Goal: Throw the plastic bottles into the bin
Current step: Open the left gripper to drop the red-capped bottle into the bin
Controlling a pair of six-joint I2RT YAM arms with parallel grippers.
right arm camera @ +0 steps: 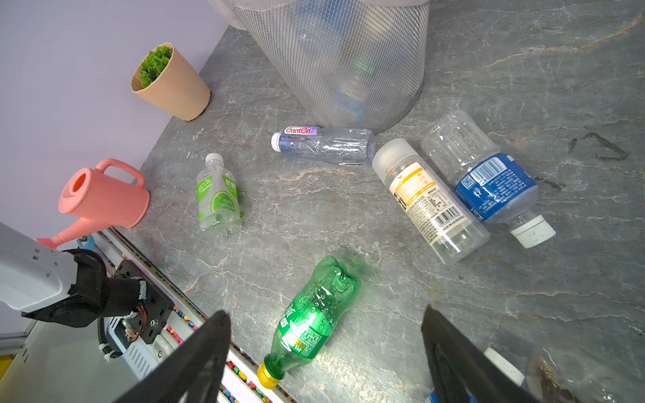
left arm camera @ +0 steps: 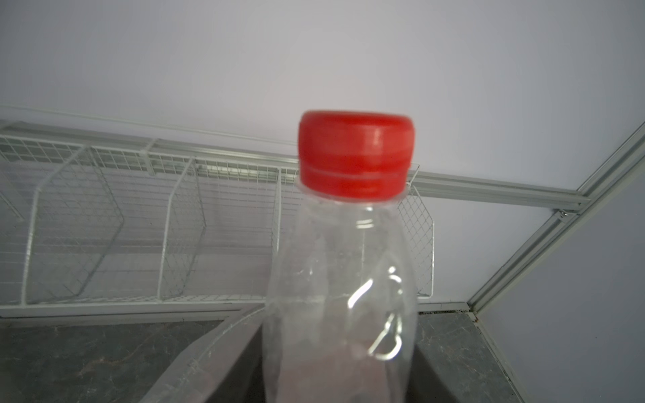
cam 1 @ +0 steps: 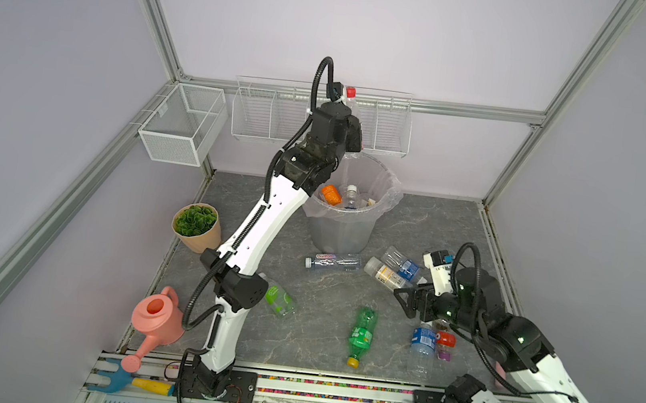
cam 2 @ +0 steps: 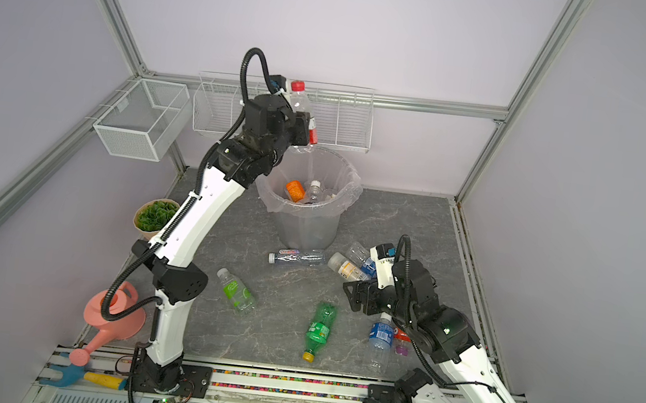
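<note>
Grey tapered bin lined with a clear plastic bag (cam 1: 340, 234): upright at the back of the grey marbled floor (cam 1: 315, 352). 2 bottles show inside it, a bottle with an orange label (cam 1: 331, 194) and a clear bottle with a white cap (cam 1: 351, 194).
Left gripper (cam 2: 301, 126): high above the bin, around the middle of an upright clear bottle with a red cap and red label (left arm camera: 342, 279). The jaws stand about half open, but I cannot tell whether they grip.
Right gripper (cam 1: 404, 303): well above the floor on the right, jaws spread wide, holding and touching nothing.
Clear bottle with a red-and-white Ganten label (right arm camera: 324, 144): on its side, touching the bin's foot.
Frosted bottle with a white-and-yellow label (right arm camera: 429, 202): lying against a clear bottle with a blue label (right arm camera: 488, 181), near the bin.
Green bottle with a yellow cap (cam 1: 361, 335): on its side mid-floor.
Clear bottle with a lime-green label (cam 2: 237, 292): on its side near the left arm's elbow.
Blue-labelled bottle with a white cap (cam 1: 422, 344): lying below the right wrist, beside a small, partly hidden orange-and-purple bottle (cam 1: 444, 343).
</note>
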